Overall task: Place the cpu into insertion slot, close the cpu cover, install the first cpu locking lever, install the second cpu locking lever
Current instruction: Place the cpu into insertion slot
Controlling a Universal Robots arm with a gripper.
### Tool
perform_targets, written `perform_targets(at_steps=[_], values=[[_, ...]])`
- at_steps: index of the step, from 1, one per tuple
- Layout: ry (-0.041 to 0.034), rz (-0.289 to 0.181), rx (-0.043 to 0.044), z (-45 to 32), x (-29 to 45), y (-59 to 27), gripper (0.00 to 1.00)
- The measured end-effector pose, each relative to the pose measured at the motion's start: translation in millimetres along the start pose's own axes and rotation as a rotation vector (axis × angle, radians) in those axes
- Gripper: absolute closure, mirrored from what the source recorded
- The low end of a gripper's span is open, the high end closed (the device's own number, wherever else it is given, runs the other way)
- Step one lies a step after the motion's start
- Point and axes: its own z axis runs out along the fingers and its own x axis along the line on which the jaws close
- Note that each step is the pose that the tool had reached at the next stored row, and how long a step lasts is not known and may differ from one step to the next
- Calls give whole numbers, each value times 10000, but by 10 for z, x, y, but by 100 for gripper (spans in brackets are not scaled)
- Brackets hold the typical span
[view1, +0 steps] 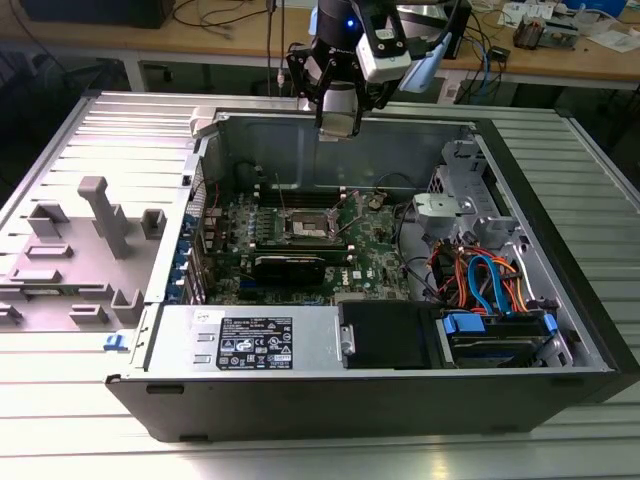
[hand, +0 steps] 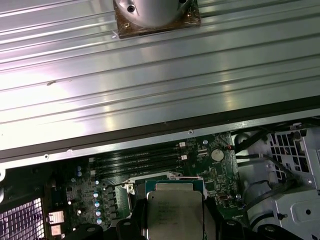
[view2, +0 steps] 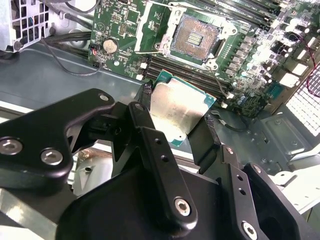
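Silvery cpu (view2: 180, 107) clamped in the black claw (view2: 176, 114); the insertion slot (view2: 195, 37) stands uncovered.

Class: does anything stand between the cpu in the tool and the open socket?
Nothing visible does. The tool holds the cpu clear of the motherboard, and the socket lies uncovered, its contacts showing.

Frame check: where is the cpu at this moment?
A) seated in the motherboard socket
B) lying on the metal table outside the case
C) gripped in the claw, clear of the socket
C: in the second wrist view the claw is shut on the cpu by its edges, while the socket beyond it sits open with bare contacts.
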Motion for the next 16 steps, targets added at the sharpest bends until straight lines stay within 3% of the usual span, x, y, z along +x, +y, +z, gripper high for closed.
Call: perform_targets(at_steps=[16], values=[[-9,103,-2,0,0,0,46]])
